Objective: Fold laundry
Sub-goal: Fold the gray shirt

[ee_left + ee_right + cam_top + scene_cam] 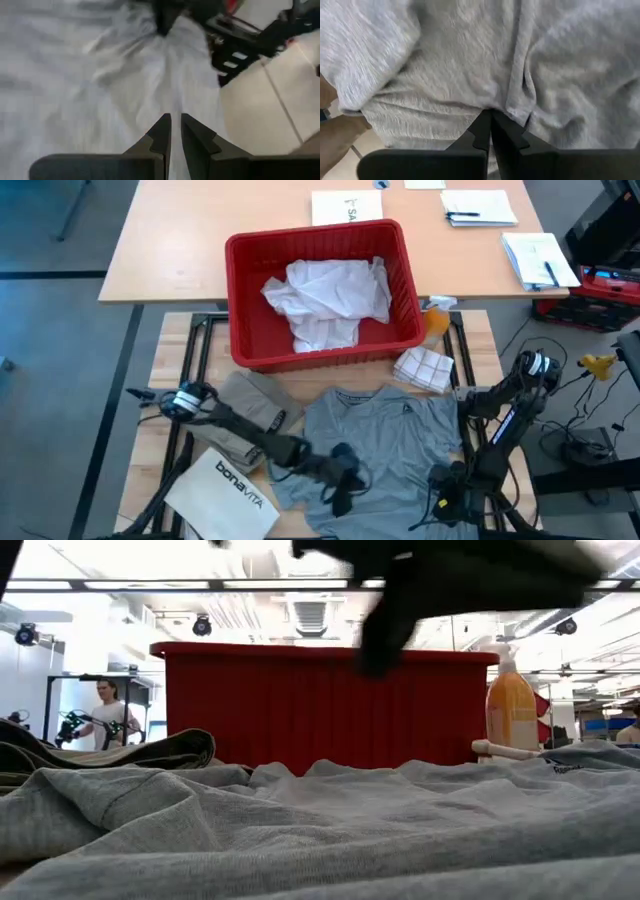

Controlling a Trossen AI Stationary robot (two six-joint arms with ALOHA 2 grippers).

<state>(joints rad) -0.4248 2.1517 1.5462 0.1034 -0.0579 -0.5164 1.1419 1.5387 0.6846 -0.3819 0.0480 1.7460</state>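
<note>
The grey T-shirt (375,445) lies spread on the table's near middle, rumpled; it fills the low view's foreground (320,820). A khaki-tan piece (250,415) lies to its left. A white shirt (330,300) sits bunched in the red basket (250,340). My left gripper (175,122) hovers over the T-shirt's near left part with its fingers together and nothing between them; in the low view it hangs clear above the cloth (385,635). My right gripper (491,117) is shut on the T-shirt at its near right edge (445,485). My right gripper pinches a fold of the grey T-shirt (492,109) between its two fingertips, beside a seam (515,85), near the shirt's near right edge. One layer or several, I cannot tell. The cloth around the fingers lies slack and wrinkled.
A stiff white "bonavita" bag (225,490) lies at the near left, partly under my left arm. A folded white checked cloth (425,368) and an orange bottle (437,318) sit right of the basket. Papers lie on the far table (480,208). A person (105,710) stands far behind.
</note>
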